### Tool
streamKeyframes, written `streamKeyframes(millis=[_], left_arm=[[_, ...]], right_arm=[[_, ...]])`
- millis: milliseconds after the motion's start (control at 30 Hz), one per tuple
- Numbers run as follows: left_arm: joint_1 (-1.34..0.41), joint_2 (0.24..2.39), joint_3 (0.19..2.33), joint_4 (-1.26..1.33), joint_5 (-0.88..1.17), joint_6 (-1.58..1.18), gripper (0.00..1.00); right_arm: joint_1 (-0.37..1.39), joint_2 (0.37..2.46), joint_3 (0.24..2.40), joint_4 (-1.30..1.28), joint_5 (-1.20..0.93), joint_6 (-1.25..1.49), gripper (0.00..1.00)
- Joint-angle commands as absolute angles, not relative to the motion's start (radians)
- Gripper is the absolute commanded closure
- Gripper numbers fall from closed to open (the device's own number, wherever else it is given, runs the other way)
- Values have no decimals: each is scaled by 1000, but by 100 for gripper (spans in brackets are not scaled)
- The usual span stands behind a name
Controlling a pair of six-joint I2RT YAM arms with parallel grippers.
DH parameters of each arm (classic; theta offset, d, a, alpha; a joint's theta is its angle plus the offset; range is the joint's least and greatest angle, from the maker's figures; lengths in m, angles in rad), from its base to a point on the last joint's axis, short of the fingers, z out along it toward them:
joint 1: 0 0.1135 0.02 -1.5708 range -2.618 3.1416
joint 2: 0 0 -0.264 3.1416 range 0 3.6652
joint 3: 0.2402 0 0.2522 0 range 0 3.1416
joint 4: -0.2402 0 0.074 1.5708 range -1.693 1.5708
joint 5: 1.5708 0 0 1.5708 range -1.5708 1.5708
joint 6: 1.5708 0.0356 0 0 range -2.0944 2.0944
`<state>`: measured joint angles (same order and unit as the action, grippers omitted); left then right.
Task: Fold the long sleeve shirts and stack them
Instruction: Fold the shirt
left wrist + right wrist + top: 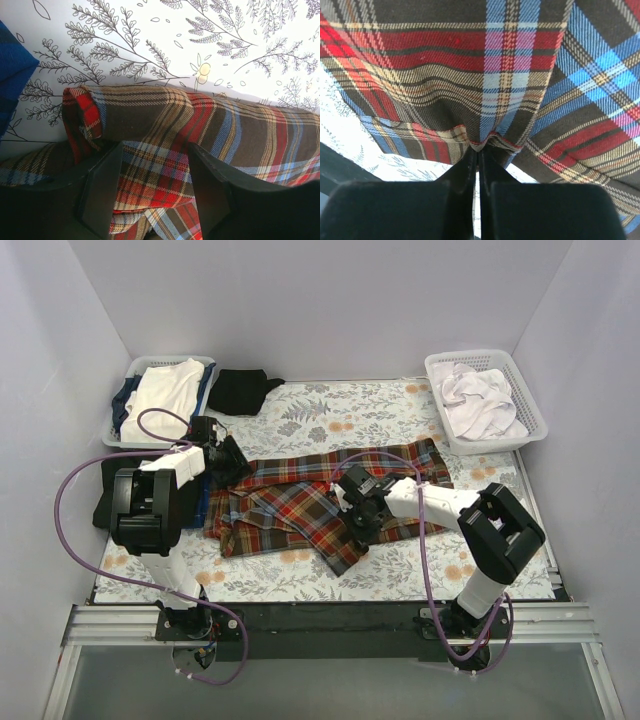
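Right claw point(357, 523) is low centre-right in the overhead view, tips buried in cloth. Its wrist view shows it point(479, 150) closed tight, pinching a small peak of the plaid shirt point(495, 75). Cloth fills nearly that whole frame, with a sliver of table point(345, 125) at left. Left claw point(226, 462), left of centre, is in plain view from above. Its wrist view shows it point(155, 192) part-way apart, fingers point(102, 192) astride the plaid shirt point(165, 120) near a folded-over end; can't tell if they press it. Plaid shirt point(320, 502) lies crumpled and partly folded across the middle of the table point(340, 405), one strip running to the upper right; collar and buttons not readable. Black shirt point(243, 390) is bunched at upper centre-left, just beside the left basket point(170, 359); shape unclear. Blue cloth point(12, 85) is cut off at the left edge of the left wrist view. From above, a dark mass point(105, 502) sits under the left arm, mostly covered. Left basket holds white and navy cloth; right basket point(530, 405) at upper right holds white cloth point(480, 400). Table has a pale floral-print cover with leaves and orange blooms. Plain white walls on three sides, metal rail point(110, 625) along the bottom, purple cables point(58, 505) looping off both arms.
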<state>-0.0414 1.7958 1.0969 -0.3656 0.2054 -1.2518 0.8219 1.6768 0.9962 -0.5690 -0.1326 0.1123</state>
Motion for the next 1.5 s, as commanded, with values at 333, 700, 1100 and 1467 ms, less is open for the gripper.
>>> streamKeyframes(millis=[333,700,1100,1467], left_arm=[[-46,1704,1201,-434,124,-1227,35],[-46,1697,1175,-425,109,-1233,34],[-46,1657,1207,-425,141,-1227,33],[-52,1626,1200,-425,204,-1209,33]], right_arm=[[835,1299,1000,-926,-54,133,99],[834,1008,1132,-1098,116,221,99],[834,868,1178,-1210,-158,252,99],[836,949,1216,-1069,-494,261,99]])
